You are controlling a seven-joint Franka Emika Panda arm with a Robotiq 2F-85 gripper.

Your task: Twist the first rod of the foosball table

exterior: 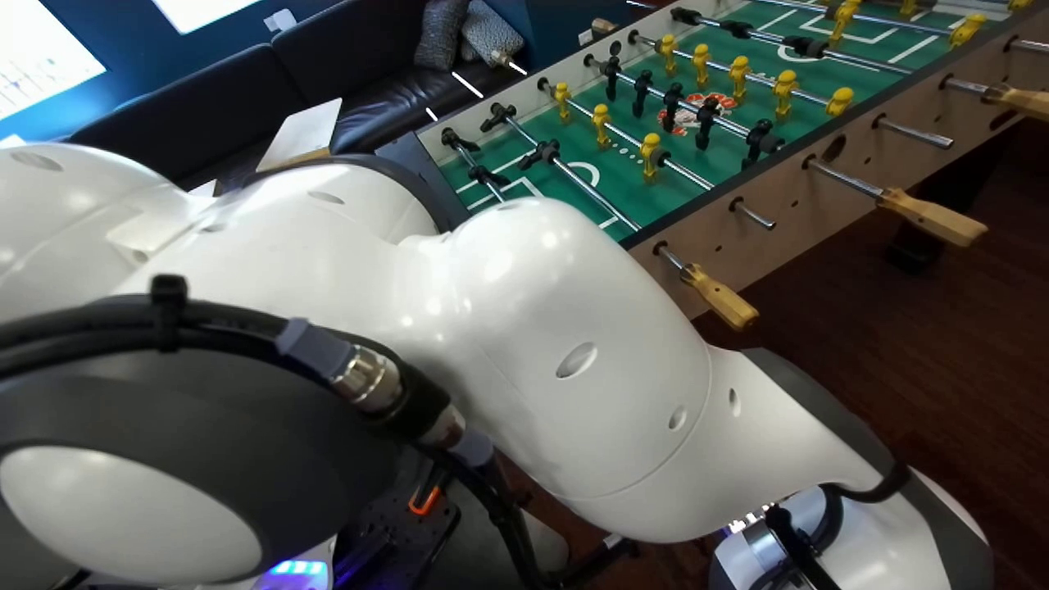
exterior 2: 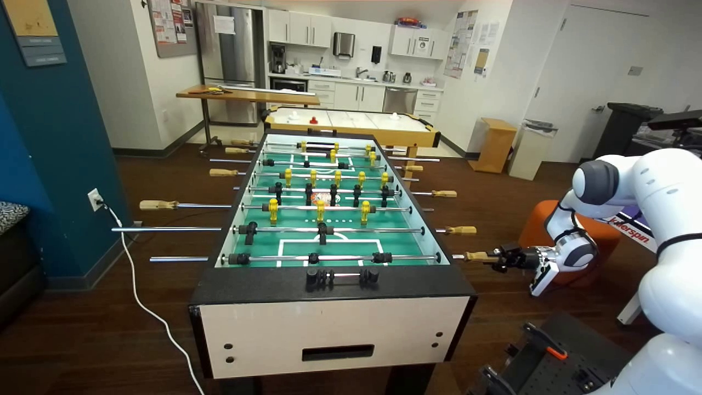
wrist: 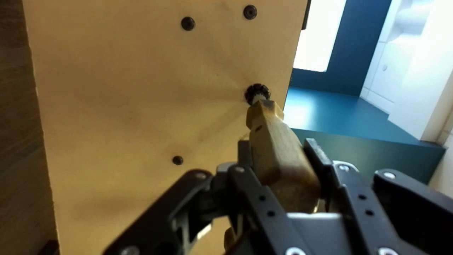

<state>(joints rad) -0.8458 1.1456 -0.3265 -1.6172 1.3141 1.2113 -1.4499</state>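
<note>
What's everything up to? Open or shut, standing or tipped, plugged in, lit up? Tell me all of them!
Gripper: closed on a tan handle
Black players on the first rod: tipped, not upright
Nearest yellow players: standing upright
Fridge: shut
White door: shut
Upper cabinets: shut
White cord: plugged into the wall outlet
Blue lights: lit

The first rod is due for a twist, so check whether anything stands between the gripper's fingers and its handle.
Nothing visible does. In the wrist view the fingers flank the tan wooden handle, one on each side, apparently against it. In an exterior view the second rod's handle sits apart, farther along the foosball table.
</note>
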